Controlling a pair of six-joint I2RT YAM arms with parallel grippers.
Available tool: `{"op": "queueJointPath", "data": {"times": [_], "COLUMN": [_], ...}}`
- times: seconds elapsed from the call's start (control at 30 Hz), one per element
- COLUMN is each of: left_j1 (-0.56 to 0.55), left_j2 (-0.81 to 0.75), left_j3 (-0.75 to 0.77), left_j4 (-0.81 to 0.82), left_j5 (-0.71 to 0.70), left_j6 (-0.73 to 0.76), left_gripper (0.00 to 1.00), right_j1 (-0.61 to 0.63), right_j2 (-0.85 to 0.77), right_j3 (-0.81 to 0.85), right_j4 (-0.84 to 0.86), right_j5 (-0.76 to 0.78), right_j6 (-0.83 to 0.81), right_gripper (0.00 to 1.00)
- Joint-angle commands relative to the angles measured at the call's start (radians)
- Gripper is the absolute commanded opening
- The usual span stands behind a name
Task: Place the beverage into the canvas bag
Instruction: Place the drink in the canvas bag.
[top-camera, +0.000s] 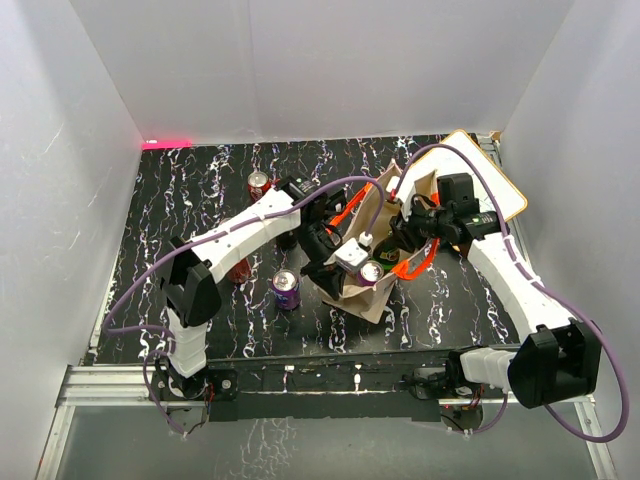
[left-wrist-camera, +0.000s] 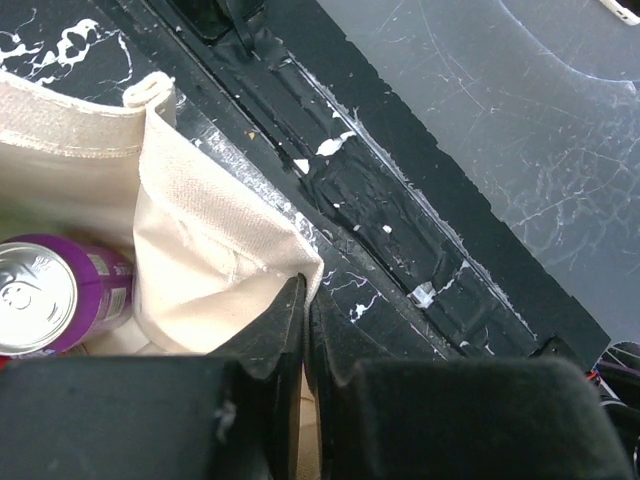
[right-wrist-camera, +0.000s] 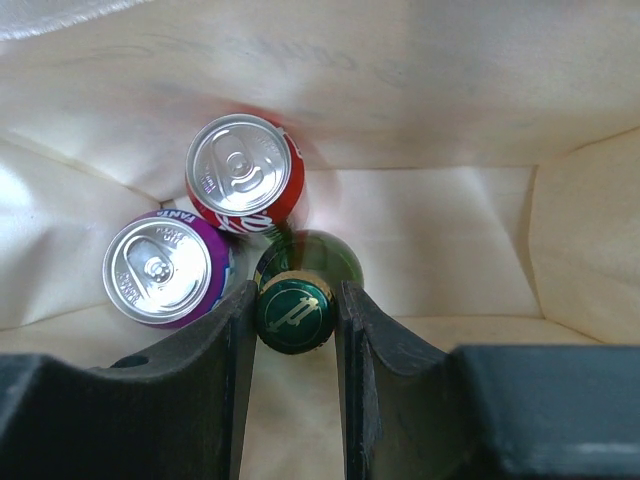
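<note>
We see the canvas bag standing open-mouthed near the middle of the black marbled counter, with both arms reaching to it. The left arm comes in from 8 o'clock, and the left tool is closed on the bag's rim: its two dark fingers meet on the beige cloth at a folded corner, at the 7 o'clock side of the mouth. The right arm comes in from 3 o'clock, and the right tool is down inside the bag. Its fingers press on either side of the cap of a green glass bottle, so this tool is gripping the bottle by its top; the bottle is upright within the bag's walls, though we cannot tell whether its base rests on the bottom. From the right wrist, a red can stands at 11 o'clock from the bottle and a purple Fanta can at 9 o'clock, both upright and just beside it. The orange loop handles hang outward over the rim, at 11 and 4 o'clock of the bag. Out on the counter a second purple can stands upright at the bag's 9 o'clock, near the left arm, and a second red can stands at 10 o'clock, farther off. A pale board with a brown edge sits at 2 o'clock by the right wall.
</note>
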Motion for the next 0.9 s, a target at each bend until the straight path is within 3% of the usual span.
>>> {"op": "queueJointPath", "data": {"times": [0.0, 0.23, 0.57, 0.87], "left_j1": [-0.003, 0.008, 0.026, 0.03], "left_j2": [0.045, 0.041, 0.066, 0.071], "left_j3": [-0.033, -0.023, 0.006, 0.014], "left_j4": [0.018, 0.017, 0.017, 0.018], "left_j5": [0.008, -0.014, -0.028, -0.035], "left_j6": [0.149, 0.165, 0.183, 0.171], "left_gripper": [0.04, 0.16, 0.15, 0.16], "right_j1": [0.003, 0.004, 0.013, 0.075], "right_j2": [0.007, 0.039, 0.122, 0.106], "right_j3": [0.015, 0.081, 0.255, 0.245], "right_j4": [-0.202, -0.274, -0.418, -0.385], "right_j5": [-0.034, -0.035, -0.136, -0.198], "right_j6": [-0.11, -0.157, -0.184, -0.138], "right_gripper": [0.08, 0.08, 0.08, 0.08]}}
